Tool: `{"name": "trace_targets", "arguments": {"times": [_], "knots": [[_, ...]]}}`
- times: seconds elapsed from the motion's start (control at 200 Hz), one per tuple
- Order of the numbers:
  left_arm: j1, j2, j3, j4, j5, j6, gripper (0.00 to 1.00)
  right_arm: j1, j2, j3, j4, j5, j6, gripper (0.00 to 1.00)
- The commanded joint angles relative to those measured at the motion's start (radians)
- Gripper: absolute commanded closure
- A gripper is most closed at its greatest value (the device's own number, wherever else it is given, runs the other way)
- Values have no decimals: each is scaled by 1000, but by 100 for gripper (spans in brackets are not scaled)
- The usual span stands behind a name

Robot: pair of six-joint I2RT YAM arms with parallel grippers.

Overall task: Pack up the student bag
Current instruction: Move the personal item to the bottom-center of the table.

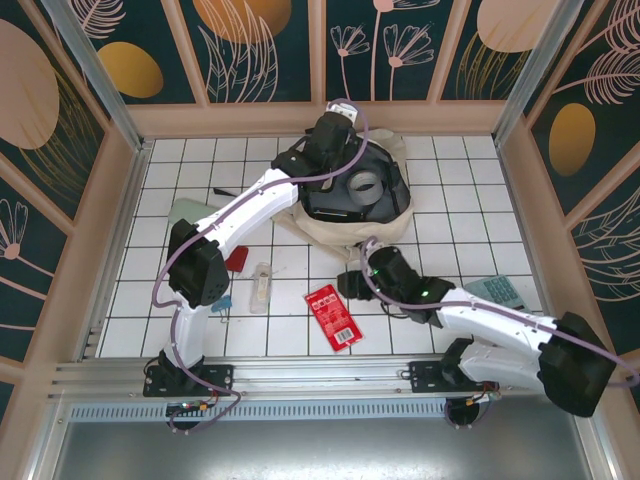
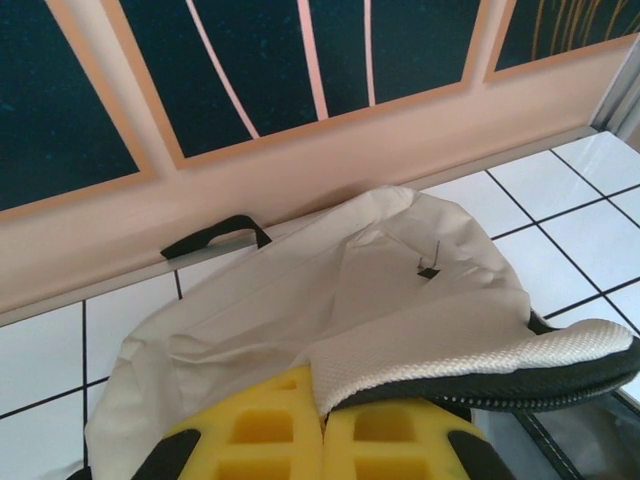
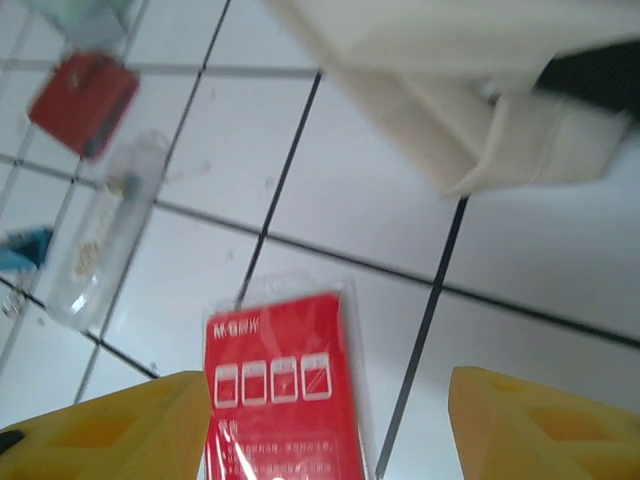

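You see the large cream fabric student bag [image 1: 335, 232] open at the white tiled desk's [image 1: 450, 200] far edge, left fingers [image 2: 262, 432] pinching its rim, right fingers [image 3: 110, 430] spread above an unpacked flat red packet [image 3: 285, 390].

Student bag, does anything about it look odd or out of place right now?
Nothing damaged. The student bag lies slumped and crumpled by the far wall, its rim pinched up by the left gripper, a tape roll inside.
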Motion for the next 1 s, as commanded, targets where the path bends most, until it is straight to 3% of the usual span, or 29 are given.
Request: {"name": "trace_targets", "arguments": {"times": [0.0,0.28,0.556,0.836,0.996], "knots": [[16,-12,15,28,-40,-14,100,108,78,18,-50,115,2,32],[21,-27,-8,28,-66,-12,100,333,313,140,-180,259,-22,23],[25,-28,-13,28,-61,-16,100,411,399,200,-217,291,-41,17],[27,-31,-18,30,-60,-17,100,437,540,250,-274,353,-55,6],[26,-31,-18,30,-56,-15,100,359,542,259,-294,407,-51,6]]}}
